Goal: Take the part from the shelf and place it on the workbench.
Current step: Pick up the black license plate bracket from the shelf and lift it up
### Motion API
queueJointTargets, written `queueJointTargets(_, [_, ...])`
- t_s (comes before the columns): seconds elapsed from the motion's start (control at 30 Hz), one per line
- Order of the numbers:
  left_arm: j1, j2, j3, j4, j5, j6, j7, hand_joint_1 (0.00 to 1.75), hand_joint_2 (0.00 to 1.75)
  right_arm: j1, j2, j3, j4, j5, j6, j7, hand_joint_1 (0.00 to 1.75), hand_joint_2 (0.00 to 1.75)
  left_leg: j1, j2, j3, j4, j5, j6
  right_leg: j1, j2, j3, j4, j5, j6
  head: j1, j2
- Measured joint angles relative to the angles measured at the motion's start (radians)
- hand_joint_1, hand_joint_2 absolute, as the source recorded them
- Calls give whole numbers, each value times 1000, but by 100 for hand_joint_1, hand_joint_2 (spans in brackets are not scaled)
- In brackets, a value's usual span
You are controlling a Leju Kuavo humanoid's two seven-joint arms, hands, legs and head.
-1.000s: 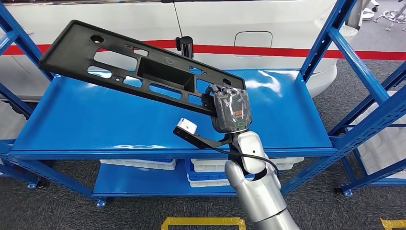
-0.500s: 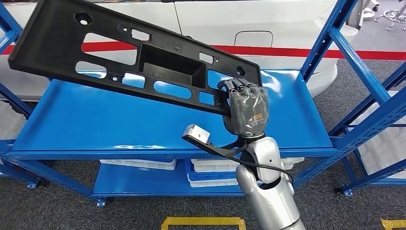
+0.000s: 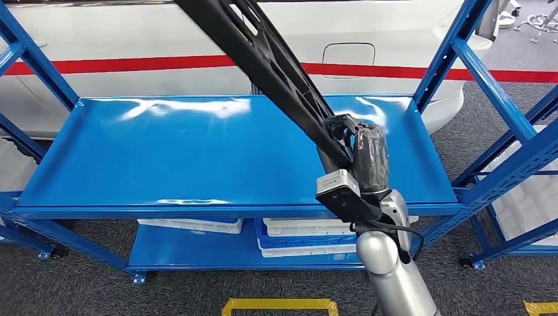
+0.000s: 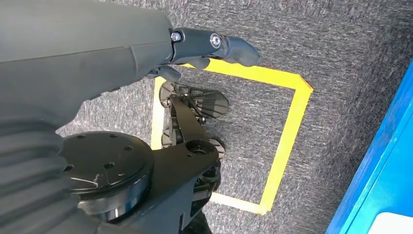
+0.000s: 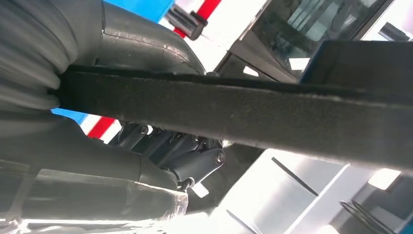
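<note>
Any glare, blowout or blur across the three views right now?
Head view: sharp, glare streaks on the shelf. Right wrist view: background blown out white, part soft and close in the right hand. Left wrist view: left hand fairly sharp, floor sharp.

Top shelf [image 3: 164,151] surface open across whole width, plenty of room to pass above it. Long black part [image 3: 276,66] slants up from right hand [image 3: 368,158] across middle, edge-on, cutting that space in two. Blue uprights [image 3: 460,59] box in both ends. White car [image 3: 329,39] just behind shelf blocks back. Lower shelf crowded with white trays [image 3: 309,230].
</note>
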Motion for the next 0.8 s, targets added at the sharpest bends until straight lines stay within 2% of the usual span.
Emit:
queueJointTargets(0.1, [-1, 4, 9, 2, 9, -6, 11, 0, 175, 13, -6, -14, -24, -73, 2, -14, 175, 175, 0, 0, -1, -1, 5, 8, -2, 1, 1, -4, 7, 10, 0, 0])
queueJointTargets(0.17, [-3, 4, 16, 4, 13, -6, 14, 0, 175, 19, -11, -25, -41, -109, 1, -29, 175, 175, 6, 7, 2, -14, 17, 19, 3, -1, -9, 11, -6, 12, 1, 0])
queueJointTargets(0.2, [-4, 5, 18, 5, 13, -5, 15, 0, 175, 21, -14, -31, -48, -123, -1, -37, 175, 175, 10, 11, 3, -20, 23, 24, 5, -2, -24, 43, -27, 8, 2, 0])
queueJointTargets(0.27, [-5, 5, 20, 8, 13, 1, 17, 0, 175, 31, -21, -44, -56, -141, -7, -52, 175, 175, 14, 16, 0, -24, 27, 28, 6, -4, -78, 165, -88, -3, 6, 0])
queueJointTargets(0.3, [-5, 5, 20, 8, 12, 6, 18, 0, 175, 40, -25, -50, -59, -147, -11, -58, 175, 175, 15, 18, -2, -24, 28, 27, 5, -4, -104, 229, -112, -3, 8, 0])
queueJointTargets(0.33, [-5, 5, 20, 9, 9, 11, 21, 0, 175, 50, -30, -57, -61, -152, -15, -63, 175, 175, 15, 19, -4, -23, 29, 26, 3, -5, -119, 269, -123, 1, 9, 0])
queueJointTargets(0.37, [-6, 5, 20, 10, 6, 17, 24, 0, 175, 60, -34, -63, -64, -156, -19, -67, 175, 175, 16, 21, -5, -23, 30, 24, 0, -6, -116, 273, -117, 9, 10, 0])
queueJointTargets(0.4, [-7, 5, 20, 11, 2, 22, 29, 0, 175, 69, -37, -68, -67, -159, -23, -70, 175, 175, 18, 22, -6, -22, 31, 21, -3, -8, -91, 235, -98, 20, 10, 0])
queueJointTargets(0.47, [-11, 7, 20, 13, -9, 37, 39, 0, 175, 84, -45, -80, -77, -163, -32, -78, 175, 175, 20, 22, -9, -18, 32, 11, -8, -17, -10, 96, -50, 39, 12, 0])
queueJointTargets(0.5, [-14, 8, 20, 15, -14, 44, 44, 0, 175, 91, -49, -85, -83, -165, -37, -82, 175, 175, 19, 22, -11, -15, 33, 4, -6, -18, 20, 45, -34, 41, 13, 0])
queueJointTargets(0.53, [-18, 10, 20, 16, -18, 52, 47, 0, 175, 98, -53, -90, -89, -166, -40, -85, 175, 175, 17, 20, -15, -11, 34, -3, -6, -18, 35, 15, -27, 39, 14, 0])
queueJointTargets(0.6, [-22, 14, 19, 17, -25, 63, 52, 0, 175, 112, -60, -97, -96, -166, -43, -88, 175, 175, 15, 19, -21, -4, 37, -11, -4, -14, 29, 16, -25, 30, 13, 0])
queueJointTargets(0.67, [-25, 16, 19, 17, -27, 69, 54, 0, 175, 121, -65, -100, -98, -164, -44, -89, 175, 175, 22, 16, -33, 15, 19, -19, -8, -12, 20, 18, -20, 19, 10, 0])
queueJointTargets(0.73, [-30, 18, 19, 18, -27, 69, 55, 0, 175, 124, -67, -102, -100, -161, -42, -89, 175, 175, 27, 13, -65, 92, -49, -28, -7, -12, 6, 18, -10, -1, 7, 0])
queueJointTargets(0.8, [-34, 18, 19, 20, -27, 69, 55, 0, 175, 128, -68, -102, -101, -158, -39, -89, 175, 175, 27, 11, -111, 218, -127, -30, 2, -12, -12, 18, 2, -20, 5, 0])
